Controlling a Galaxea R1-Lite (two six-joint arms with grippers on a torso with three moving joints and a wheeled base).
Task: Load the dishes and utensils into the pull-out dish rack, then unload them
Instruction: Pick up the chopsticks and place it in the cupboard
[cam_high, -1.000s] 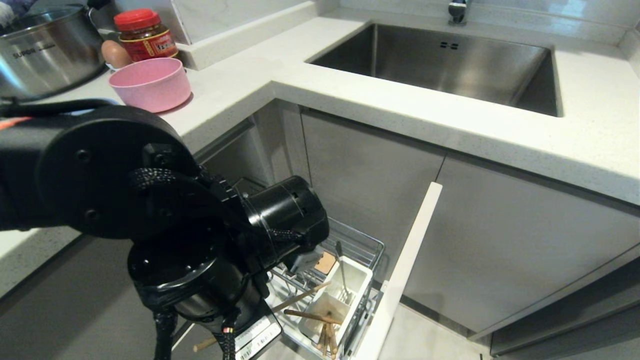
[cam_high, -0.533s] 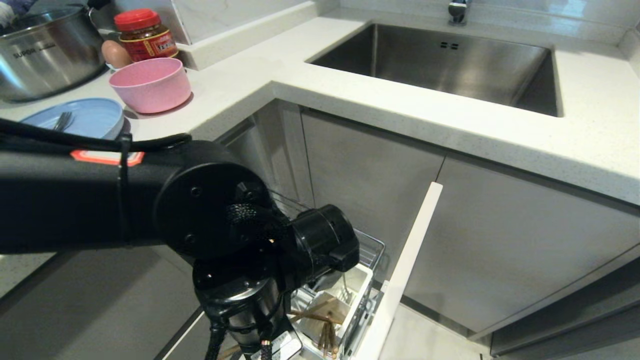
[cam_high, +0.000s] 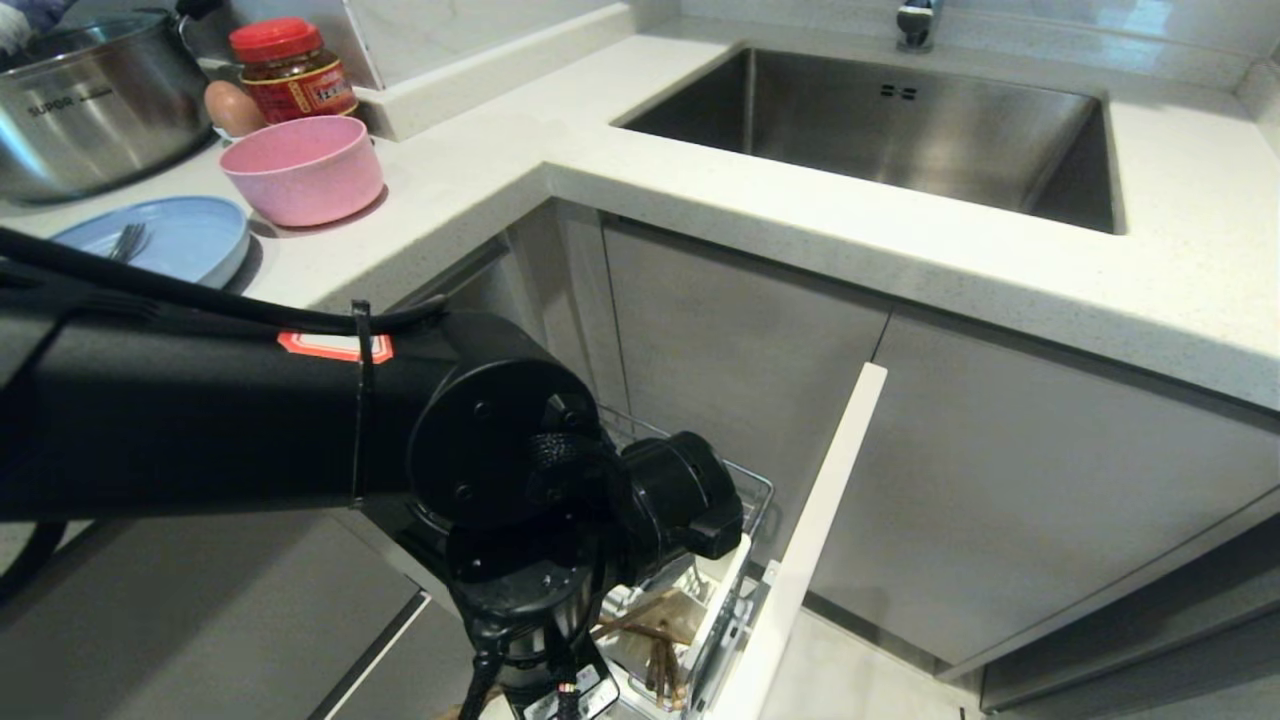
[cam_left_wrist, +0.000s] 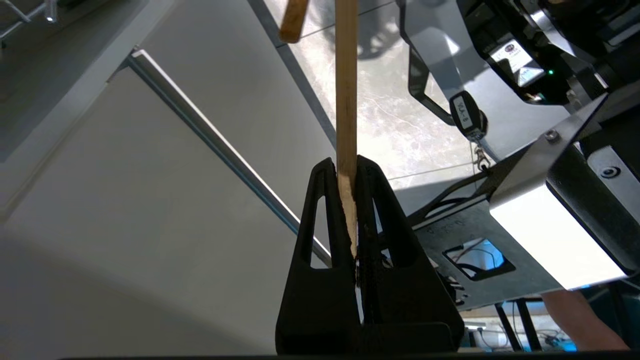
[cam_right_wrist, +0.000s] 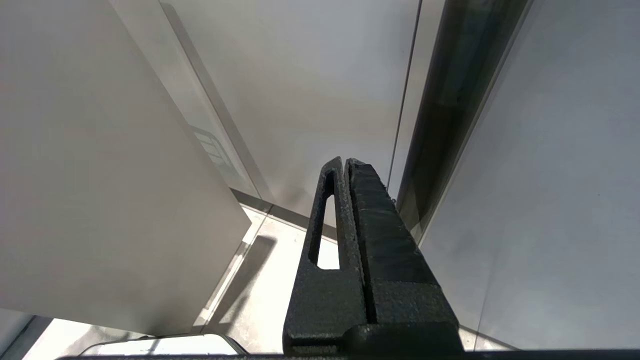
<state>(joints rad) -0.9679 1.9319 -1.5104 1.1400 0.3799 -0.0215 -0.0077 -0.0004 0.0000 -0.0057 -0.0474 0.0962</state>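
In the left wrist view my left gripper (cam_left_wrist: 346, 167) is shut on a light wooden chopstick (cam_left_wrist: 346, 90) that sticks straight out past the fingertips. The end of another chopstick (cam_left_wrist: 294, 20) shows beside it. In the head view my left arm (cam_high: 300, 430) reaches down over the pull-out dish rack (cam_high: 752, 488) and hides the gripper. More chopsticks (cam_high: 650, 625) lie in the rack's white cutlery cup (cam_high: 725, 585). On the counter sit the pink bowl (cam_high: 302, 168) and the blue plate (cam_high: 170, 238), with a silver fork (cam_high: 125, 240) on the plate. My right gripper (cam_right_wrist: 345, 162) is shut and empty, low beside cabinet panels.
A steel pot (cam_high: 90, 100), a red-lidded jar (cam_high: 290, 70) and an egg (cam_high: 230, 108) stand at the counter's back left. The steel sink (cam_high: 880, 120) is at the right. The rack's white front panel (cam_high: 810, 540) juts out. A person's arm (cam_left_wrist: 575, 320) shows behind my base.
My left arm has swung right and down over the rack, uncovering the blue plate and hiding the upper part of the cutlery cup. The grip on the chopstick has held.
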